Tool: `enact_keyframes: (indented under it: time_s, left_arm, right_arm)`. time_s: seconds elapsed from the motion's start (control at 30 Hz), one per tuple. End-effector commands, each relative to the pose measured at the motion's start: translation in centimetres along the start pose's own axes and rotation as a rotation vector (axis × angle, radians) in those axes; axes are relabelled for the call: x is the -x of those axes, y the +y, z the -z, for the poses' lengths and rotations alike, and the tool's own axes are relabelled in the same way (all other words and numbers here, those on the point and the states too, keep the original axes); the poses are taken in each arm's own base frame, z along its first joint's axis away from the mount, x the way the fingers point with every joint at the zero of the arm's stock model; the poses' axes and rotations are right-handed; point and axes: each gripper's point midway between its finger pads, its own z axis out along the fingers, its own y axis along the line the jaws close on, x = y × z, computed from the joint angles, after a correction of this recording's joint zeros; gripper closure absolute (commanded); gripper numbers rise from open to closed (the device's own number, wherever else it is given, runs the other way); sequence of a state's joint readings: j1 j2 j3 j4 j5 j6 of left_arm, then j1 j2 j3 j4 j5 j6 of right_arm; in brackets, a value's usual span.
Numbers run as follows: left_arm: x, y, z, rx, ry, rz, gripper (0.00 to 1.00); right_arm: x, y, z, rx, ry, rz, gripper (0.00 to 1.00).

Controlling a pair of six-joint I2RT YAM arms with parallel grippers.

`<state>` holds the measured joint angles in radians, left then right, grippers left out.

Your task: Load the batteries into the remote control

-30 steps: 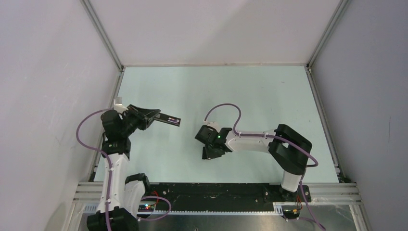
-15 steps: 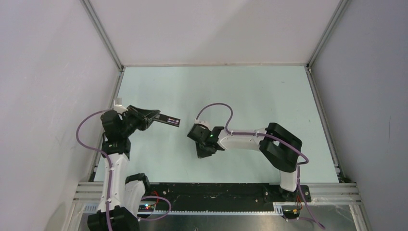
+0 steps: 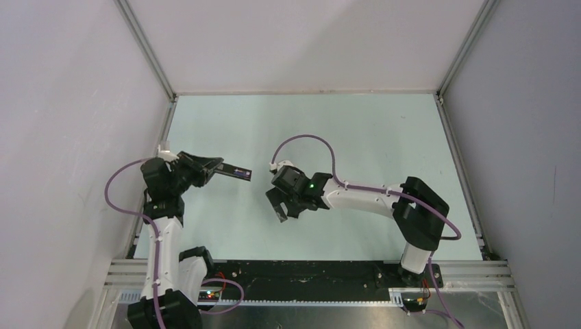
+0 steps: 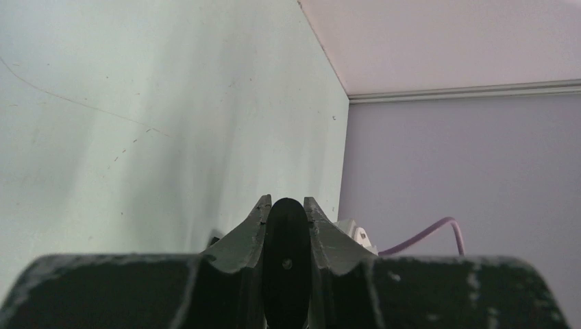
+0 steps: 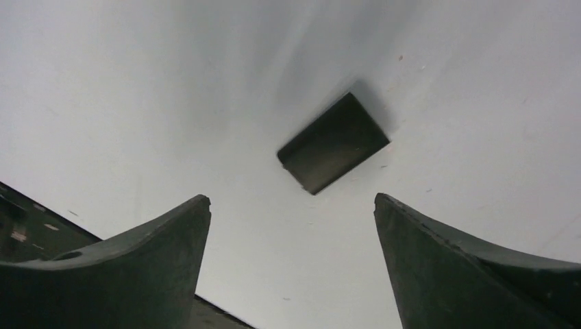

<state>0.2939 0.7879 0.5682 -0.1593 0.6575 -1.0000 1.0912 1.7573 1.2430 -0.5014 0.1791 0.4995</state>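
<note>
The remote control [image 3: 236, 172] is a slim black bar sticking out to the right from my left gripper [image 3: 220, 165], held above the table. In the left wrist view, the left gripper [image 4: 288, 203] is shut on the remote control's [image 4: 286, 260] rounded black end. A tiny purplish-pale fleck shows on the remote's top side, too small to identify. No loose batteries show. My right gripper [image 3: 277, 208] hovers at mid-table, right of the remote. In its wrist view, the right gripper [image 5: 291, 199] is open and empty.
A small black cover plate [image 5: 334, 142] lies flat on the pale table [image 3: 356, 137], just beyond the right gripper's fingertips [image 5: 195, 205]. Walls close in the table on the left, back and right. A black rail [image 3: 308, 274] runs along the near edge.
The right gripper has moved left and slightly toward the back and has opened its jaws wide. The left arm and the remote have shifted slightly left.
</note>
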Motion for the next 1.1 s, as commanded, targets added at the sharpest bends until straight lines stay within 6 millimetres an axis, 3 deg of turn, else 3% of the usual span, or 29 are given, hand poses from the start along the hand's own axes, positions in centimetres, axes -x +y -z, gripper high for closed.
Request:
enact_keyframes:
  time_s: [0.0, 0.17, 0.37, 0.47, 0.67, 0.8, 0.9, 1.07]
  left_arm:
    - [0.5, 1.4, 0.0, 0.036, -0.027, -0.041, 1.0]
    - [0.4, 2.4, -0.1, 0.066, -0.028, -0.036, 1.0]
    - [0.4, 3.1, -0.2, 0.085, -0.026, -0.032, 1.0]
    - [0.5, 3.3, -0.3, 0.094, -0.027, -0.033, 1.0]
    - [0.8, 3.9, -0.5, 0.118, -0.03, -0.033, 1.0]
    - [0.9, 4.1, -0.6, 0.125, -0.03, -0.035, 1.0]
    - [1.0, 4.1, -0.6, 0.124, -0.03, -0.041, 1.0]
    - [1.1, 4.1, -0.6, 0.125, -0.032, -0.043, 1.0]
  right_arm:
    - [0.4, -1.4, -0.3, 0.038, 0.028, 0.404, 0.02]
    - [0.8, -2.9, -1.2, 0.102, 0.055, 0.543, 0.01]
    - [1.5, -2.8, -2.1, 0.215, 0.038, 0.722, 0.01]
    - [1.7, -2.8, -2.7, 0.253, 0.043, 0.726, 0.01]
    - [0.0, -2.7, -4.2, 0.292, 0.117, 0.76, 0.03]
    - [-0.1, -2.7, -5.0, 0.265, 0.116, 0.758, 0.06]
    - [0.5, -3.2, -5.7, 0.21, 0.097, 0.732, 0.11]
    - [0.9, -4.2, -5.7, 0.174, 0.102, 0.63, 0.35]
